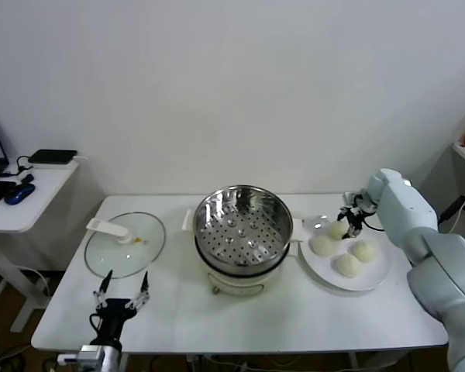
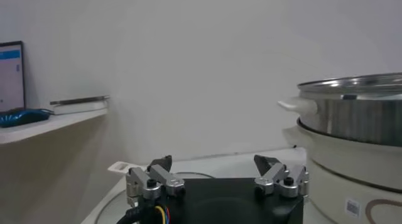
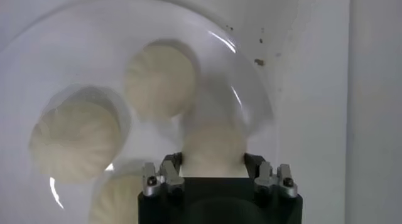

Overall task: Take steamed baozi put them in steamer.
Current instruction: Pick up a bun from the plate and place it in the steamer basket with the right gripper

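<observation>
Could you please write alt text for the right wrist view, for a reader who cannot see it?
The right gripper is closed on one steamed baozi, seen from directly above a white plate. Three more baozi lie on the plate, one partly hidden beside the gripper body, and bare white table lies beyond the rim.

A plain white wall (image 1: 232, 85) fills twelve o'clock; a white side desk (image 1: 23, 194) stands at nine o'clock, beside the white table (image 1: 294, 318)
</observation>
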Robot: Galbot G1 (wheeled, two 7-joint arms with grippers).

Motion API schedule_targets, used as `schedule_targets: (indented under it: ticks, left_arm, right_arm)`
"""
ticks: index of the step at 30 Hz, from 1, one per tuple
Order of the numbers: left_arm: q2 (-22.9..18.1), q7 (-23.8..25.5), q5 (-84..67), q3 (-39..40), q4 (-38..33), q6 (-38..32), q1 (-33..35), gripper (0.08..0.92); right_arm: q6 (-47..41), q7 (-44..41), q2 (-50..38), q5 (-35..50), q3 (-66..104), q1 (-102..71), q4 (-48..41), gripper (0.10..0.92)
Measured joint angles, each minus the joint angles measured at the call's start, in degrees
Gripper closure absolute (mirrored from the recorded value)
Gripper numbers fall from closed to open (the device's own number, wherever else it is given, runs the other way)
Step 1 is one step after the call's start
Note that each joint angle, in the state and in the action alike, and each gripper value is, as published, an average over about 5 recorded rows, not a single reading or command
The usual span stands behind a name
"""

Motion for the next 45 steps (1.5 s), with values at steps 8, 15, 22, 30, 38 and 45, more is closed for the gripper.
schedule_targets:
  ticks: [8,15,22,30,38,45]
  left_arm:
    - [-0.02,0.11,0.01,-0.08,0.01,-0.11,0.28,0.177]
    - [-0.08,0.17,0.31,0.16,-0.04,-0.16,0.28,0.177]
    - [-0.09,0.20,0.76,0.42,-0.33,-0.13,0.27,0.177]
    - [-0.31,0.21,1.05,0.58,-0.82,-0.13,0.37,0.177]
    - [-0.37,0.18,1.10,0.37,-1.52,-0.12,0.57,0.177]
    - [-0.36,0.16,1.11,0.00,-2.15,0.15,0.52,0.177]
  right_arm:
    - [1.80,-0.84,-4.58,3.80,-6.76,1.88,10.83,0.362]
    - [2.16,-1.66,-10.06,9.96,-14.78,5.55,24.32,0.355]
    - [2.91,-2.39,-15.21,15.76,-23.10,11.68,38.24,0.355]
    - [3.46,-2.76,-16.95,20.86,-30.85,19.54,49.88,0.355]
    - [3.22,-2.92,-14.06,23.74,-35.95,24.40,55.15,0.355]
    - [3.72,-3.10,-8.68,23.77,-38.09,24.97,55.63,0.357]
